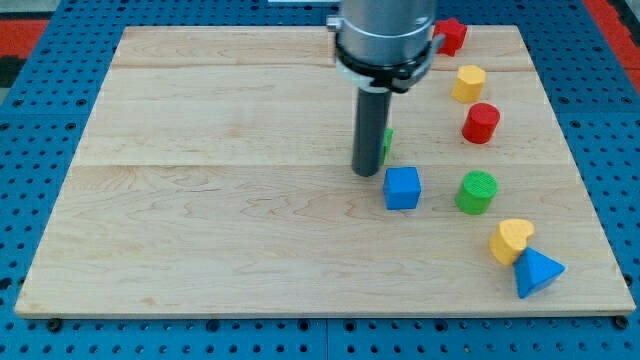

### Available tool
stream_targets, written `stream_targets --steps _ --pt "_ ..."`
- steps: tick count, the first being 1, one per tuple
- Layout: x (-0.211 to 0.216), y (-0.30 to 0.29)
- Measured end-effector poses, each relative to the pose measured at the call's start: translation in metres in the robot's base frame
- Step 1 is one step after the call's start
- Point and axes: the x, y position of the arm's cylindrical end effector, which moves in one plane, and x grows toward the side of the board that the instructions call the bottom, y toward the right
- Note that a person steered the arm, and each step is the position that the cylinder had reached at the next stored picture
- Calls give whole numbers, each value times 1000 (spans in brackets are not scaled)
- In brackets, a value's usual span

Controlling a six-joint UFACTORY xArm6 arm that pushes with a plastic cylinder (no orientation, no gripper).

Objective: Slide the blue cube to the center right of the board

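The blue cube (402,188) sits a little right of the board's middle. My tip (366,173) is on the board just to the upper left of the cube, close to its corner but apart from it. A green block (386,146) is mostly hidden behind the rod; its shape cannot be made out.
On the wooden board (200,200), right of the cube stands a green cylinder (476,192). Above it are a red cylinder (481,123), a yellow block (467,83) and a red block (451,36). At the lower right lie a yellow heart-shaped block (511,240) and a blue triangular block (536,272).
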Motion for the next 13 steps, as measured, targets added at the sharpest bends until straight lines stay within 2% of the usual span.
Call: stream_targets --steps 1,2,3,4,6,8,10,12,13 --pt "18 -26" --pt "50 -16" --pt "61 4" --pt "49 32" --pt "-7 52" --pt "12 41" --pt "12 106" --pt "-14 87" --pt "-27 103"
